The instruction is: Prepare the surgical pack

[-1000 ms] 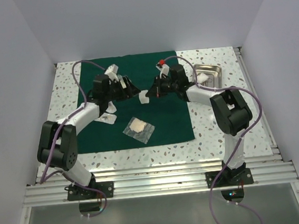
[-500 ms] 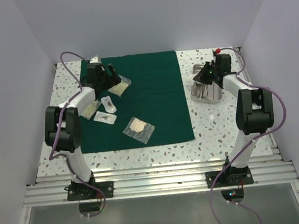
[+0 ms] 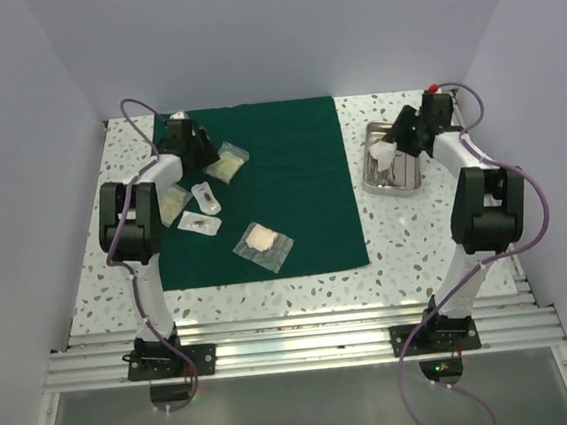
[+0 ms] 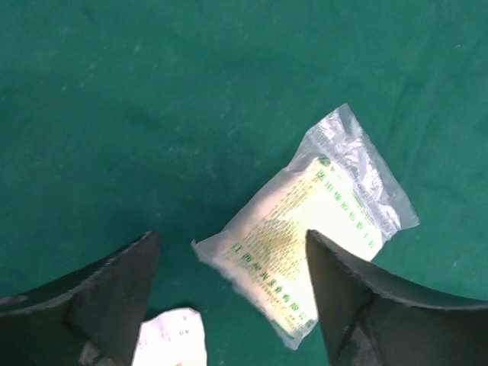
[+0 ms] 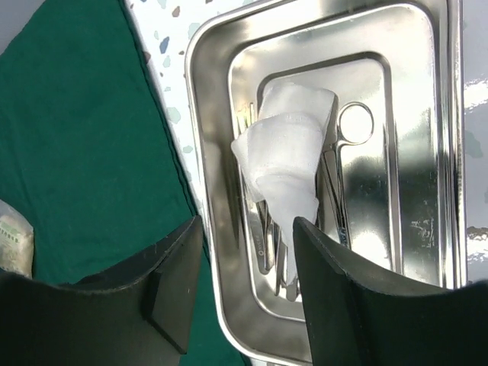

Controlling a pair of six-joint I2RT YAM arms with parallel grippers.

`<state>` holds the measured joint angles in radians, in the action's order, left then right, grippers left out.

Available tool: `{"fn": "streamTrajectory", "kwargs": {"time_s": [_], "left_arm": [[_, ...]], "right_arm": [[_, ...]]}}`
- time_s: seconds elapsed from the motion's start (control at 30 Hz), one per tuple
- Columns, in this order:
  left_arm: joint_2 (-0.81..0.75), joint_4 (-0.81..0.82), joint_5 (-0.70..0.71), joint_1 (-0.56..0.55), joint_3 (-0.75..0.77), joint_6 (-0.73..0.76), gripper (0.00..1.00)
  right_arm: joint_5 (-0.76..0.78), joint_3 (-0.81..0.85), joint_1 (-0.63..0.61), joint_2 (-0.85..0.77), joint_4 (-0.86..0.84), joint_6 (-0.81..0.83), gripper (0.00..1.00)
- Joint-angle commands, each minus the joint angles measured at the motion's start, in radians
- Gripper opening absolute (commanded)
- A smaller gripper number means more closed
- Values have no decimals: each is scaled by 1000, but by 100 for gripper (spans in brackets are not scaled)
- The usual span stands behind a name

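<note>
The dark green cloth (image 3: 291, 187) lies flat on the table. Several clear gauze pouches rest on its left half, one with green print (image 3: 227, 165) (image 4: 305, 244) and one nearer the front (image 3: 263, 245). My left gripper (image 3: 200, 145) (image 4: 231, 244) hovers open just above the printed pouch, holding nothing. Right of the cloth stands the steel tray (image 3: 411, 182) (image 5: 206, 152). It holds thin steel instruments (image 5: 356, 123) with a white gauze piece (image 5: 286, 152) lying on them. My right gripper (image 3: 402, 141) (image 5: 248, 223) stands open over the tray's back part, free of the gauze.
A small white pouch (image 4: 171, 343) lies just below the left fingers. Two more pouches (image 3: 203, 210) and another at the cloth's left edge (image 3: 170, 203) sit nearby. The speckled table (image 3: 437, 238) has a metal rail (image 3: 294, 322) along the front, and white walls enclose it.
Both arms swung from the cloth's middle outward, the left to the back-left pouches and the right to the tray. The right jaws opened and the white gauze now lies in the tray.
</note>
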<state>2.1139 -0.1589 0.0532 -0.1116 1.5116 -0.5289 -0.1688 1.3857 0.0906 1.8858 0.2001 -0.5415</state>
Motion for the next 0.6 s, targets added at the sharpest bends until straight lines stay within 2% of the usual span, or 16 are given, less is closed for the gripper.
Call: {"fn": "streamTrajectory", "kwargs": {"time_s": [0.0,0.07,0.17,0.2,0.37,0.57], "left_arm": [[29,-2,-41,4,70,32,72],[41,-5,-70,4,73,32,69],[38,22,-105,6,46,27,55],[35,28,-114,4,36,26,47],[43,45,-170,-2,16,18,44],[44,45,-200,-28,-2,32,25]], "right_arm": [[28,15,-8,-57,16,15,55],[11,3,-9,-77,2,11,55],[2,4,-32,-93,4,18,55],[2,9,-55,-94,10,24,55],[-9,18,-136,-93,6,31,60],[-57,39,-230,-59,-19,8,60]]}}
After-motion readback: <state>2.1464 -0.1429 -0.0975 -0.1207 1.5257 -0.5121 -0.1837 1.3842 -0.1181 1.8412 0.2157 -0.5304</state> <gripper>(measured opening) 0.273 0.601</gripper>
